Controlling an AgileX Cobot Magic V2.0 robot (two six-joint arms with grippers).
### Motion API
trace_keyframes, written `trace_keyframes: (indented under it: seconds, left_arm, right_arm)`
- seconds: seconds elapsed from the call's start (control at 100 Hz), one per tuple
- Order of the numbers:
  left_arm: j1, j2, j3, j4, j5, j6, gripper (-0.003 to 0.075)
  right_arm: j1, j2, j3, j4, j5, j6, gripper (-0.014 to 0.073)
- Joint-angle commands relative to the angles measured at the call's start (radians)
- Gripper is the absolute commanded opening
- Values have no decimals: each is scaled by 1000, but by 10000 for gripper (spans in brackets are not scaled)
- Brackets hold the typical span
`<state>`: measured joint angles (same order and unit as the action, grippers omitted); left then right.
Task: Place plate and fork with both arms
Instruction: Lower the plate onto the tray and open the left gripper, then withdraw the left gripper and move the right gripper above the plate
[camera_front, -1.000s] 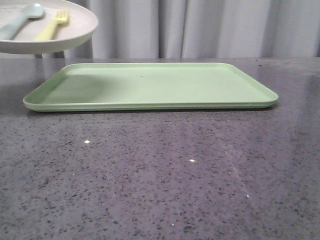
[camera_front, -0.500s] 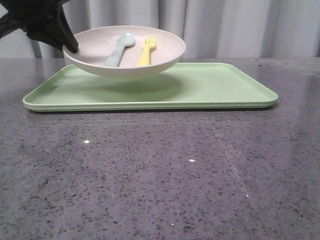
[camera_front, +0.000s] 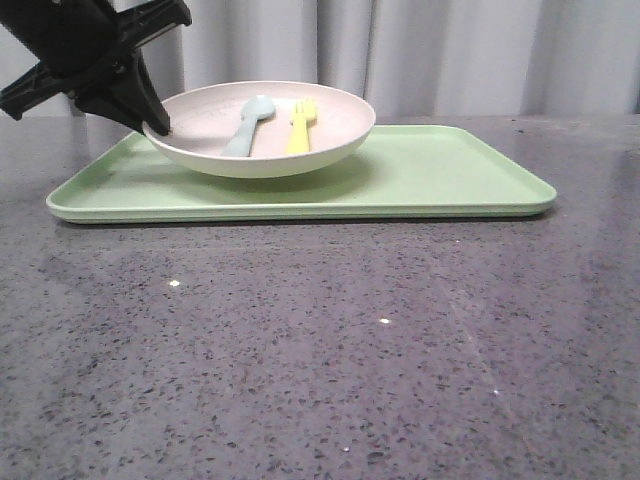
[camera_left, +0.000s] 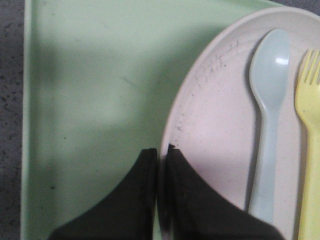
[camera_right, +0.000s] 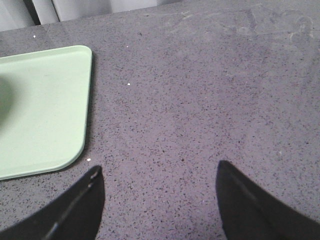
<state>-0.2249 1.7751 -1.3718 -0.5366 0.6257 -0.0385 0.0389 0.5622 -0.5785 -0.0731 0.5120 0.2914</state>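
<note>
The plate (camera_front: 325, 125), pinkish-cream inside, rests or hovers just on the left half of the light-green tray (camera_front: 450, 170). The yellow fork (camera_front: 299, 125) lies in it beside a pale blue-green spoon (camera_front: 250, 124). My left gripper (camera_front: 157, 124) is shut on the plate's left rim. In the left wrist view the left gripper (camera_left: 161, 150) pinches the plate (camera_left: 215, 115) at its rim, with the fork (camera_left: 310, 145) and spoon (camera_left: 267, 105) inside. My right gripper (camera_right: 157, 172) is open and empty over the bare tabletop, out of the front view.
The tray sits at the back of the speckled grey table (camera_front: 320, 340), with its corner in the right wrist view (camera_right: 45, 105). Grey curtains (camera_front: 450, 50) hang behind the table.
The plate, held by my left gripper, has come from high at the far left, rightward and down onto the tray's left half. Fork and spoon stayed in it.
</note>
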Motion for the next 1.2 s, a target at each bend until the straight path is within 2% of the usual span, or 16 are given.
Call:
trace_keyframes:
  seconds: [0.0, 0.13, 0.2, 0.39, 0.46, 0.66, 0.91, 1.19]
  left_arm:
    - [-8, -32, -31, -47, -34, -14, -20]
    - [-8, -17, -31, -51, -16, -14, -16]
    - [-8, -16, -31, -55, -16, -14, 17]
    - [-8, -16, -31, -55, -12, -14, 246]
    - [-8, -16, -31, -55, -10, -14, 290]
    - [-8, -39, -31, -30, -13, -14, 291]
    - [-8, -167, -25, 141, 23, -14, 291]
    - [-8, -422, 129, 262, 3, -14, 274]
  right_arm:
    - [1, 10, -33, -10, -64, -1, 488]
    - [1, 10, -33, -10, -64, -1, 488]
    - [1, 10, -33, -10, -64, -1, 488]
    - [1, 10, -33, -10, -64, -1, 488]
    - [1, 10, -33, -10, -64, -1, 488]
    - [1, 10, -33, -9, -68, -1, 488]
    - [26, 24, -73, -9, -36, -1, 488]
    - [121, 174, -248, -17, 56, -9, 488]
